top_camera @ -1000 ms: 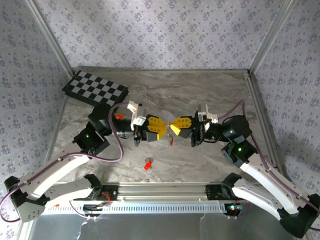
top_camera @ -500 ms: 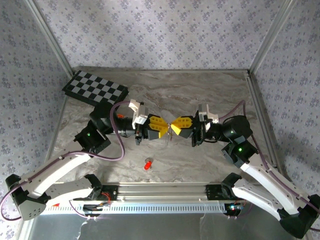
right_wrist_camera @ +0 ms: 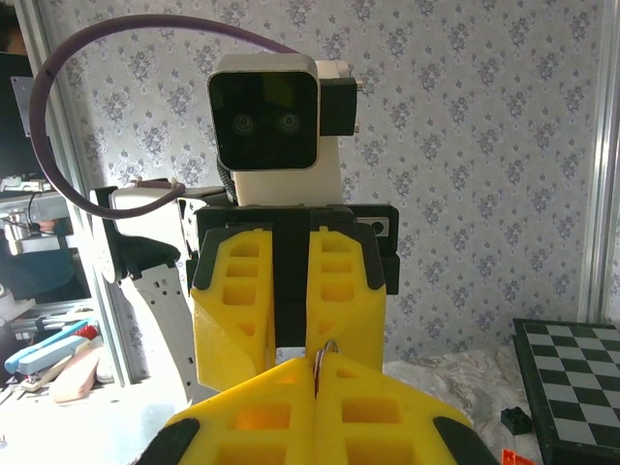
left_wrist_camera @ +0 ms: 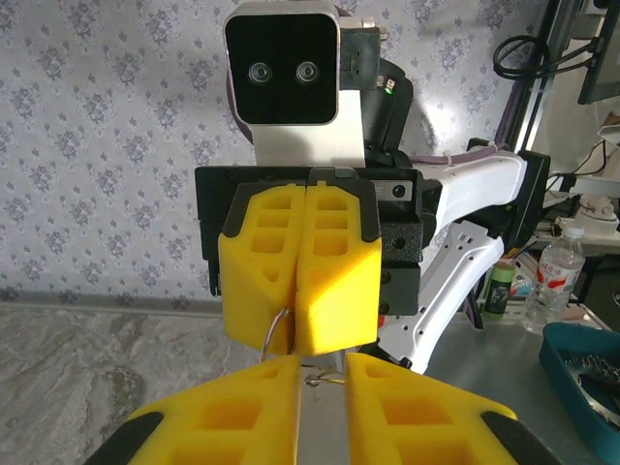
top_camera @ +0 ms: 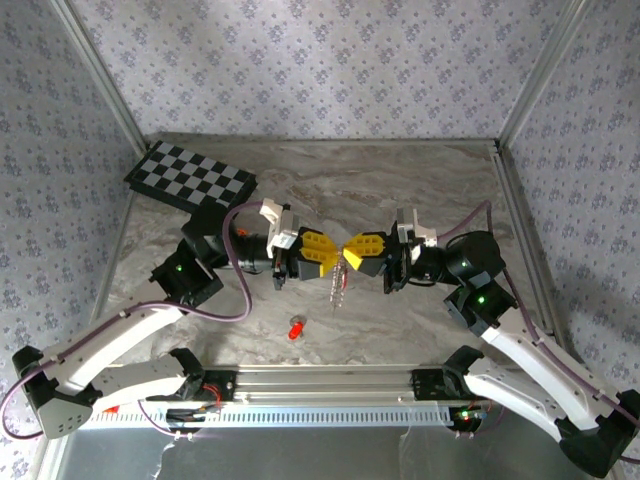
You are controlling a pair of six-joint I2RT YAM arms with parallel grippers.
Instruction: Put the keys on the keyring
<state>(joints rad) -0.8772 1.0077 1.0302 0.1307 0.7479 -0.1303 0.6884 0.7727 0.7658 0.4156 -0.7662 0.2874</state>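
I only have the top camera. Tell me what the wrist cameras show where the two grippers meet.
Observer: Left wrist view: the right gripper is shut on a thin wire loop that curves out at its tip.
Operator: Now give me the left gripper.
Observer: Right wrist view: the left gripper has its fingers slightly apart, a gap between them.
Operator: Say what's in that gap.
Observer: Left wrist view: a small metal bit sits there; gripped or not, I can't tell.

White arms with black joints, purple cables and yellow ribbed end effector fingers.
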